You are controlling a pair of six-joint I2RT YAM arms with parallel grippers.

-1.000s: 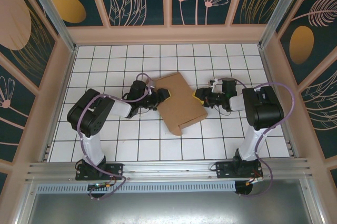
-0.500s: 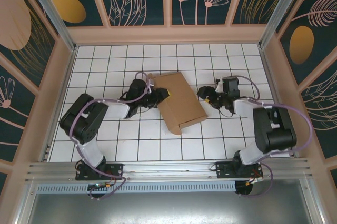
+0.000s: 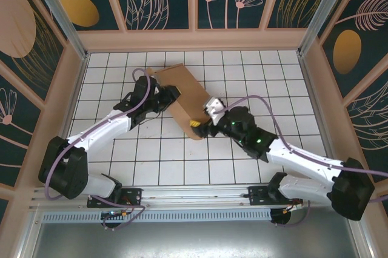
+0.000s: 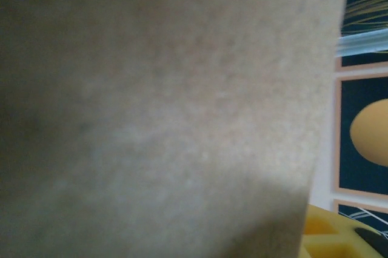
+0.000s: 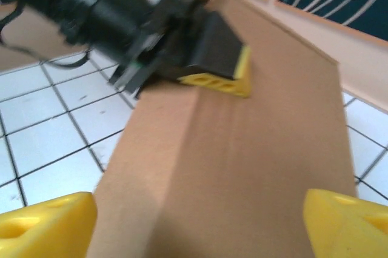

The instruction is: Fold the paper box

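You'll find the paper box (image 3: 185,97) held up above the tiled table (image 3: 273,76), a little left of centre, its length running from back-left to near-right. At its left long edge sits the left gripper (image 3: 171,93), reaching in from the near-left; in the right wrist view one of its fingers (image 5: 221,67) lies on top of the cardboard (image 5: 242,149) (the other is hidden from you). The right gripper (image 3: 203,126) is at the box's near-right end, fingertips (image 5: 42,218) spread to either side of it.

Plain brown paper box (image 3: 185,97), yellow-tipped black left claw (image 5: 233,79), white grid-lined table (image 3: 121,161), teal walls (image 3: 176,13) with golden ovals.
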